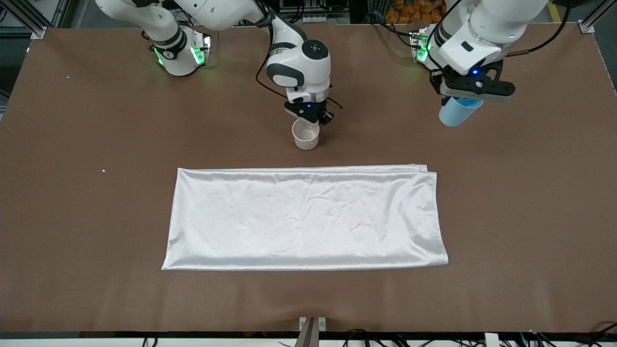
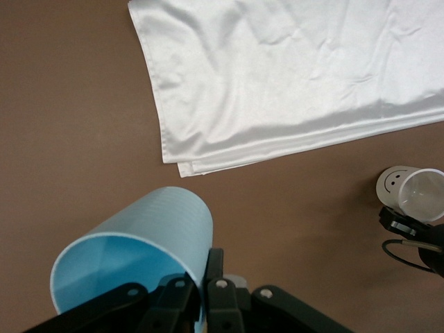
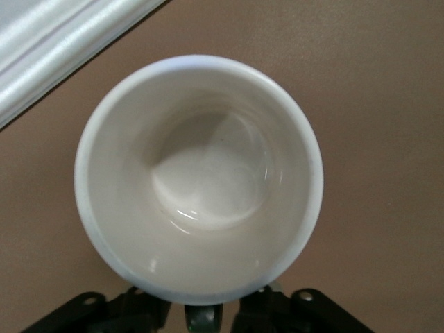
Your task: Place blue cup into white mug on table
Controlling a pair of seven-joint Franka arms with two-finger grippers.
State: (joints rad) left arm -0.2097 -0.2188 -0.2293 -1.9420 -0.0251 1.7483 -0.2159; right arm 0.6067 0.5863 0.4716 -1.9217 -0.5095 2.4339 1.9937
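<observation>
The blue cup (image 1: 455, 113) hangs tilted in my left gripper (image 1: 465, 99), up in the air over the bare brown table (image 1: 96, 217) at the left arm's end. In the left wrist view the gripper (image 2: 205, 277) is shut on the cup's (image 2: 139, 236) rim wall, one finger inside and one outside. The white mug (image 1: 305, 135) is upright at the table's middle, mouth up and empty (image 3: 201, 180). My right gripper (image 1: 308, 115) is down on its rim side, partly open. The mug touches the table. The left wrist view also shows the mug (image 2: 399, 184).
A white satin cloth (image 1: 308, 217) lies flat on the table, nearer to the front camera than the mug; its edge shows in the left wrist view (image 2: 291, 69) and in the right wrist view (image 3: 48, 41). Bare brown tabletop lies between the mug and the cup.
</observation>
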